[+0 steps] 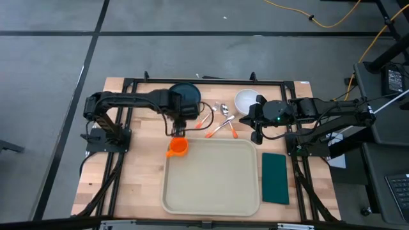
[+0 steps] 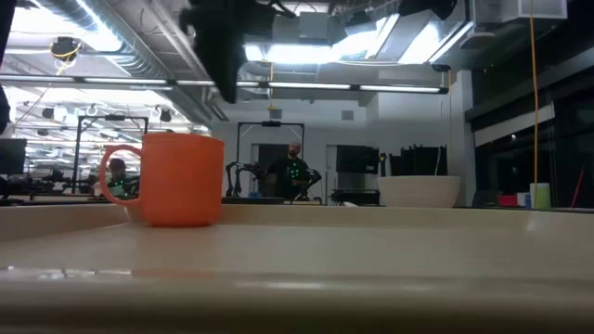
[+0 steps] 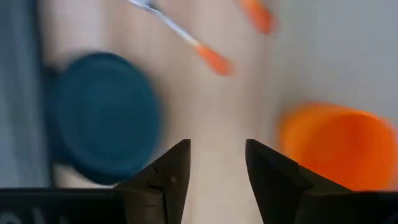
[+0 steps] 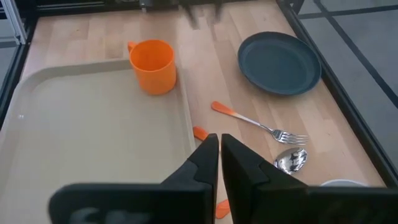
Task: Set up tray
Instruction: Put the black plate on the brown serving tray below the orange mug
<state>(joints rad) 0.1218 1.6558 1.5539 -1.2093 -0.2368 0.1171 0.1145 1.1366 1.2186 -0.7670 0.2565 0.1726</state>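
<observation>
The beige tray (image 1: 217, 191) lies at the table's near middle. An orange cup (image 1: 177, 147) stands upright on its base in the tray's far left corner, also seen in the right wrist view (image 4: 152, 65) and the low view (image 2: 176, 178). My left gripper (image 3: 217, 165) hangs open above the table just beyond the cup (image 3: 339, 146), pointing steeply down, with nothing between its fingers. My right gripper (image 4: 220, 149) is shut and empty, raised over the table beyond the tray's far right corner.
A dark blue plate (image 1: 185, 94), a white bowl (image 1: 246, 100), and an orange-handled fork (image 4: 258, 124) and spoon (image 4: 291, 160) lie on the wood beyond the tray. A dark green napkin (image 1: 275, 177) lies right of the tray.
</observation>
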